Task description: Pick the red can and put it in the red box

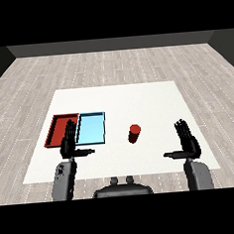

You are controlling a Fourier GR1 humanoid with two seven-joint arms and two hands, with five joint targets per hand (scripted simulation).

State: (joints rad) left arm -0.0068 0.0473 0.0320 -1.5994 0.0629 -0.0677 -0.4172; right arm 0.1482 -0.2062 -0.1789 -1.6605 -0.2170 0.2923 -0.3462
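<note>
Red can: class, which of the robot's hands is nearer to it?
Right. The right hand hovers open to the right of the red can; the left hand, also open, is farther left, at the trays.

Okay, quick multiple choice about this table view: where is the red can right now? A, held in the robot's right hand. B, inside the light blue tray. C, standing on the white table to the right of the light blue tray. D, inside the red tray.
C: the red can stands upright on the bare white table, right of the light blue tray, with neither hand touching it.
</note>
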